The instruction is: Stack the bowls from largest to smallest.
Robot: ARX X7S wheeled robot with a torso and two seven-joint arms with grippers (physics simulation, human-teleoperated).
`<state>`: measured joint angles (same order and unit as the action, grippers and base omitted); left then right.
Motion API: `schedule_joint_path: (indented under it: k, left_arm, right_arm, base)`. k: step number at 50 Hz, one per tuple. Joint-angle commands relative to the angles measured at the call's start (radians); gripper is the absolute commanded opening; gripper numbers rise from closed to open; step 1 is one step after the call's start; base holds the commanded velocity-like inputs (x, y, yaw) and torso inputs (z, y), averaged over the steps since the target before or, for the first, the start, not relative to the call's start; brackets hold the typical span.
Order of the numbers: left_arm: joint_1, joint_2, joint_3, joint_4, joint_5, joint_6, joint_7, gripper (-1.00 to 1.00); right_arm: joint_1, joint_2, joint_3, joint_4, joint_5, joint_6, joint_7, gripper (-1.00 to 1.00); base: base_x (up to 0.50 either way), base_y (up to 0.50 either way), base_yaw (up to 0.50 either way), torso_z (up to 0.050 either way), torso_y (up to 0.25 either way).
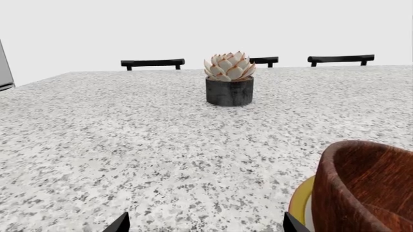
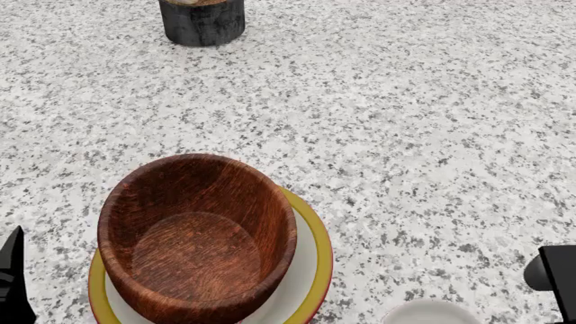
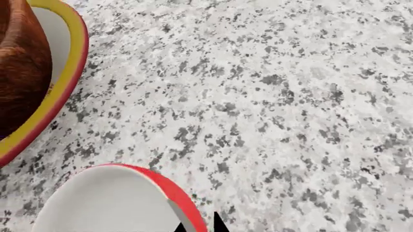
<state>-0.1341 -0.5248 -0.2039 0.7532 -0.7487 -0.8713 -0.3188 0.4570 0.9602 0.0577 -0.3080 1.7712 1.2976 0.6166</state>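
We see the dark-brown wooden bowl (image 2: 198,236) seated inside the cream bowl with yellow rim (image 2: 311,263) on the speckled grey tabletop (image 2: 405,121). The red bowl (image 3: 123,200), white inside, stands on the tabletop just beside the cream bowl, apart from it. The right gripper (image 3: 200,227) sits at the red bowl's rim, its two dark fingers (image 3: 219,223) close together with the rim between them. The left gripper (image 1: 205,224) hovers beside the stacked pair, fingers (image 1: 119,224) spread wide and empty. A succulent in a dark pot (image 1: 229,79) stands well apart, farther back.
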Motion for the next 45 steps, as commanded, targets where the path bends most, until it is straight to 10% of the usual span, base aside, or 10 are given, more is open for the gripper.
schedule_joint_path:
  k: [1, 25, 45]
  left_arm:
    - [-0.001, -0.003, 0.001, 0.004, -0.007, -0.003, -0.006, 1.00]
    - [0.000, -0.011, -0.012, 0.000, -0.020, 0.003, -0.009, 1.00]
    - [-0.009, -0.006, -0.045, -0.001, -0.085, -0.004, -0.007, 1.00]
  right_arm:
    - [0.077, 0.028, 0.021, -0.007, 0.100, -0.045, 0.080, -1.00]
    - [0.472, -0.156, -0.101, 0.093, 0.262, -0.253, 0.292, -1.00]
    - [0.697, -0.516, -0.303, 0.328, 0.248, -0.346, 0.279, -1.00]
  base:
    - [0.00, 0.00, 0.00, 0.000, 0.000]
    - [0.00, 0.00, 0.00, 0.000, 0.000]
    - [0.00, 0.00, 0.00, 0.000, 0.000]
